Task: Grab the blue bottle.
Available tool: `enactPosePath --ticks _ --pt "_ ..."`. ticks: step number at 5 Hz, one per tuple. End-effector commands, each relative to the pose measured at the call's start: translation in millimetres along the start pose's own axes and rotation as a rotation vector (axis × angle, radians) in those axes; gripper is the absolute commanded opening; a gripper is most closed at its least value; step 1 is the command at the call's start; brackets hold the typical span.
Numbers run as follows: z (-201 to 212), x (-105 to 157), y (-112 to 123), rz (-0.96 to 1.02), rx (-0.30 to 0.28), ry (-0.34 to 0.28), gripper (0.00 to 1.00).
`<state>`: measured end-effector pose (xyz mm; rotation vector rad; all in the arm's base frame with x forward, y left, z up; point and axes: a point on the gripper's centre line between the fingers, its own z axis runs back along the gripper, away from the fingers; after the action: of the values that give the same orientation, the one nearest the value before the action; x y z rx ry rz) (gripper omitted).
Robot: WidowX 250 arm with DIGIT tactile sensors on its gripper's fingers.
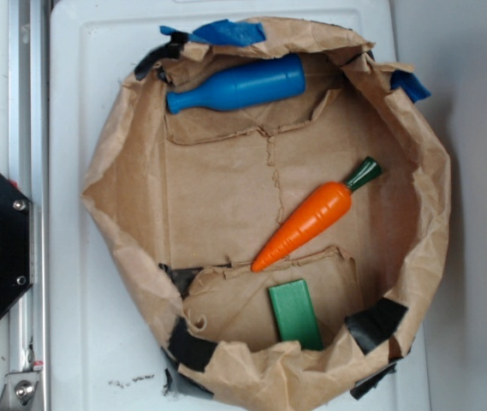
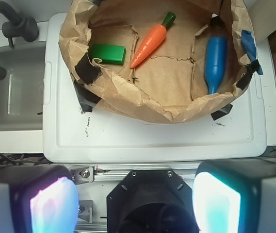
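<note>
Blue bottle (image 1: 239, 86) hugs the paper wall (image 1: 431, 205) (carrot (image 1: 307, 224) apart); tool (image 2: 135, 201) gapes open.

Nothing to read here, folks. No lettering, label, brand or number shows in either view. The blue bottle (image 1: 236, 86) is plain, smooth colour, the orange carrot (image 1: 304, 225) and the green block (image 1: 294, 314) carry no markings, and the brown paper (image 1: 226, 188) lining is blank. Small dark specks on the white tray (image 1: 132, 379), lower left of the exterior view, form no legible characters.
</note>
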<state>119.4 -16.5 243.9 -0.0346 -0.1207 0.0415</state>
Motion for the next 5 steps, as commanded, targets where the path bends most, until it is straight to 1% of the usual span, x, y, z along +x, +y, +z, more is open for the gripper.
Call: enactPosePath --ticks 1,2,3,4,5 --pt "0 0 0 0.000 0.000 0.000 1.00" --pt "-13 49 13 0.130 0.011 -0.064 1.00" --pt "-57 94 18 0.146 0.045 -0.073 1.00" --pt "-83 132 35 0.196 0.042 -0.094 1.00" --pt "-103 138 47 0.262 0.036 -0.124 1.00"
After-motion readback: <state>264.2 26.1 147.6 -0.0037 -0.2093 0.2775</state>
